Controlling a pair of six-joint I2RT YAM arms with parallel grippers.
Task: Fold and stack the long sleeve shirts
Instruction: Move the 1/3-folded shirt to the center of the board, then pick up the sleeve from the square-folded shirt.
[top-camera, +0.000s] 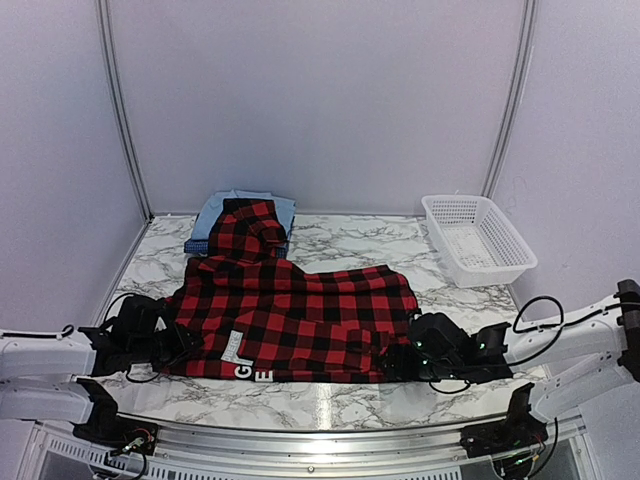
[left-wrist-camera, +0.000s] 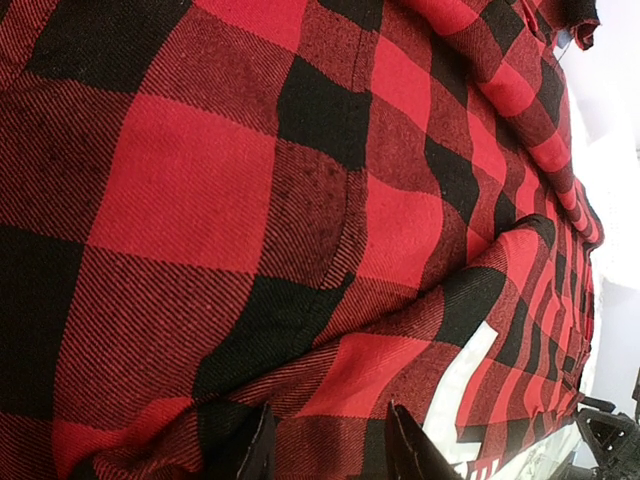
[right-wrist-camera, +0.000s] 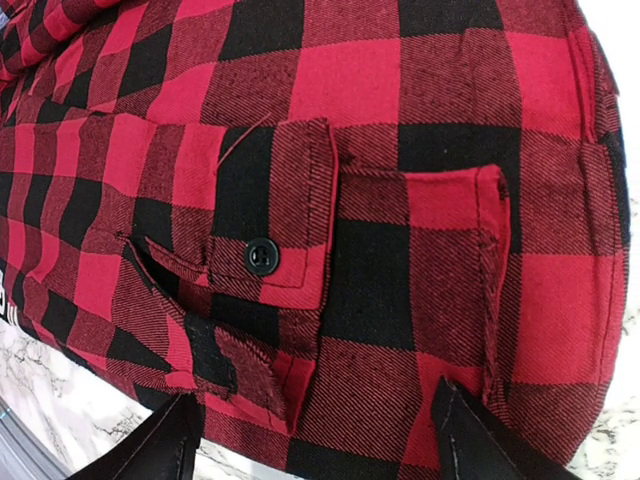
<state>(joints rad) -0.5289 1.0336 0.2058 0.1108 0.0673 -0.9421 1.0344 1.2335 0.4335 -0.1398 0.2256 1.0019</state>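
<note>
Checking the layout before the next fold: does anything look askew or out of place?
Yes. The red-and-black plaid shirt lies rumpled rather than flat, and its upper part is draped over the folded blue shirts at the back left of the table, overlapping that stack. The white basket looks fine.

Robotics test booth, not a domestic room. Plain white panel walls (top-camera: 320, 100) framed by grey metal posts (top-camera: 124, 110) enclose a marble-patterned tabletop (top-camera: 350, 245). A white jointed left robot arm (top-camera: 40, 352) and its right counterpart (top-camera: 580, 335) are bolted at the silver aluminium rail (top-camera: 320, 437), with black cables (top-camera: 540, 298) exposed.
</note>
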